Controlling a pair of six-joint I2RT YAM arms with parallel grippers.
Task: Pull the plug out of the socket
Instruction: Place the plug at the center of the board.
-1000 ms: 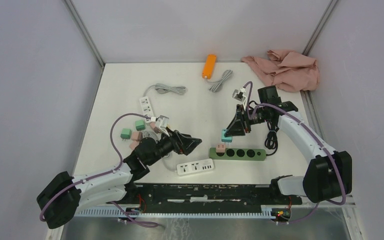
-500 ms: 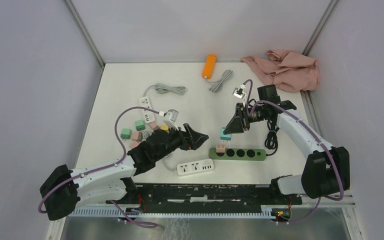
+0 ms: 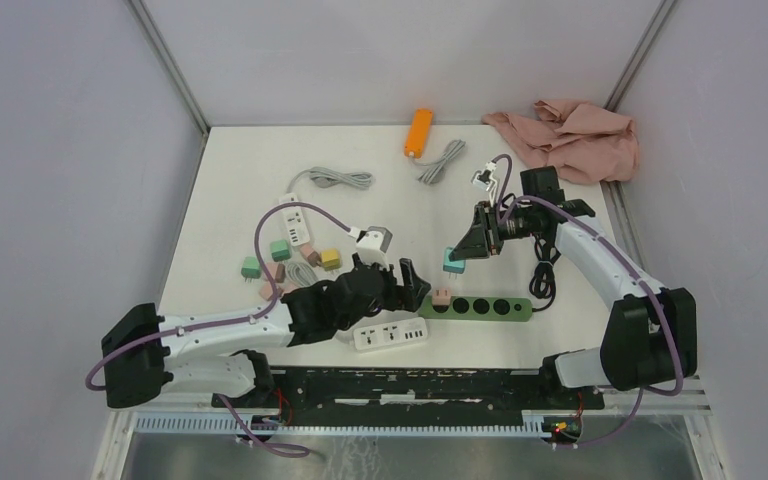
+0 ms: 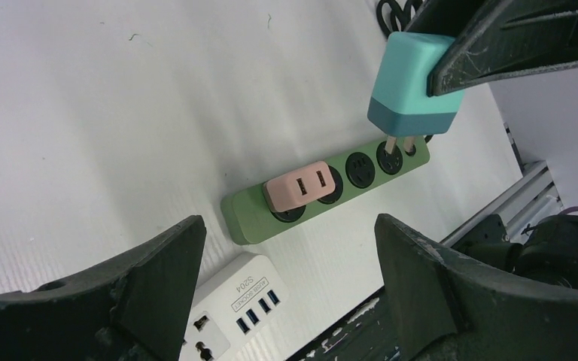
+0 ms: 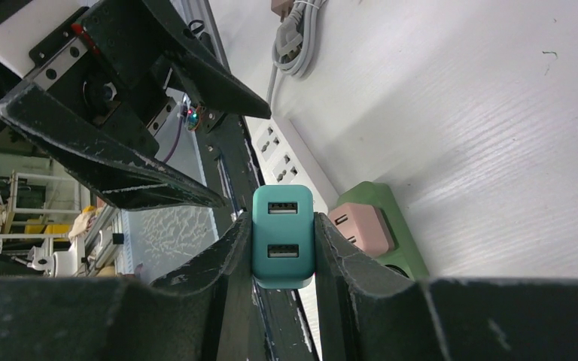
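A teal plug [image 3: 452, 263] with two USB ports hangs clear of the green socket strip [image 3: 488, 307], and my right gripper [image 3: 458, 256] is shut on it. In the right wrist view the teal plug [image 5: 283, 237] sits pinched between both fingers of the right gripper [image 5: 283, 218]. In the left wrist view its prongs show free above the strip [image 4: 242, 218]. A pink plug [image 4: 301, 188] stays seated in the strip's left end socket. My left gripper [image 3: 401, 281] hovers open just left of that end, with nothing between its fingers [image 4: 158, 278].
A white USB socket block [image 3: 390, 333] lies under my left gripper. Several small coloured adapters [image 3: 282, 252] and a white power strip [image 3: 297, 216] lie to the left. An orange strip [image 3: 418, 131], a grey cable [image 3: 441, 160] and a pink cloth [image 3: 575, 138] lie at the back.
My left arm has shifted slightly right, closer to the green strip's left end, its jaws narrowing a little. The right gripper has carried the teal plug slightly further from the strip.
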